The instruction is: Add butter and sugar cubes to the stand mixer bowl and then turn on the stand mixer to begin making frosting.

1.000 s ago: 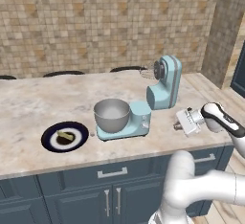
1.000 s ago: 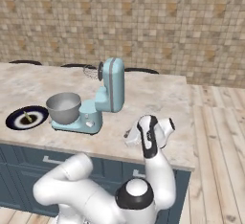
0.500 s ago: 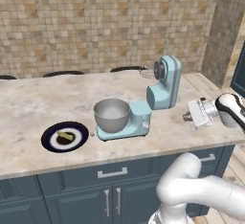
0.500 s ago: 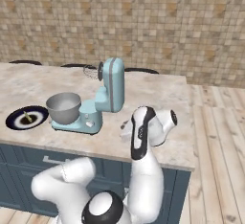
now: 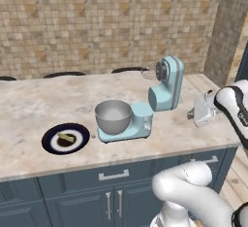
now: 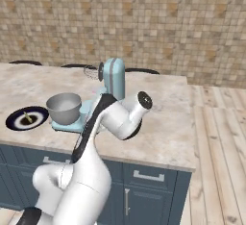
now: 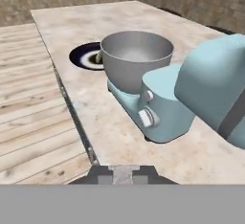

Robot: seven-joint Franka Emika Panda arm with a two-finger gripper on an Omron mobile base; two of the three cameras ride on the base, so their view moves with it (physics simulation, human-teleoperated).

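Frosting job barely begun: pale yellow-green butter block not yet in the round grey brushed-metal bowl

The bowl, seated on the light blue stand mixer with its head tilted back, looks empty; the butter lies on the flat dark blue plate with a white ring at the bowl's 8 o'clock on the marble tabletop; a tiny speck beside the plate may be sugar, too small to tell; the pincer, narrowed shut and carrying nothing, hangs at the mixer's 3 o'clock; adding and switching on all remain.
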